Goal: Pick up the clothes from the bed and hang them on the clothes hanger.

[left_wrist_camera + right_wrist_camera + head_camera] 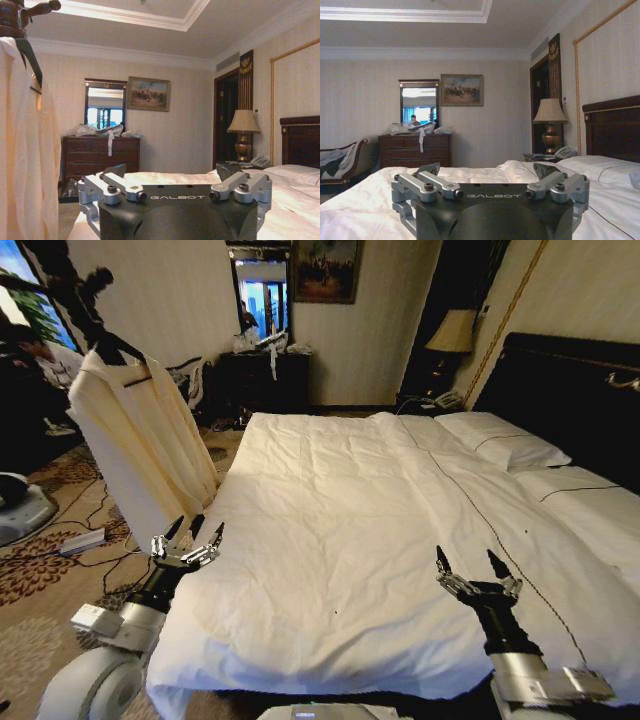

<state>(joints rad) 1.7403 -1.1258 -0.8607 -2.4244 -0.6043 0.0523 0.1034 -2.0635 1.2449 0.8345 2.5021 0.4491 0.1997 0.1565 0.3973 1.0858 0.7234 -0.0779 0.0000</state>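
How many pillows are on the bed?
2 can be seen: one white pillow near the lamp, and another beside it, both lying against the black headboard. More could be hidden beyond the picture's edge.

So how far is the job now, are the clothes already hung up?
It looks nearly done. A cream shirt already hangs on the hanger on the stand beside the bed. I see no clothes lying on the duvet. Nothing is in hand: the left gripper is open near the shirt's lower edge, and the right gripper is open above the bed. Little seems left.
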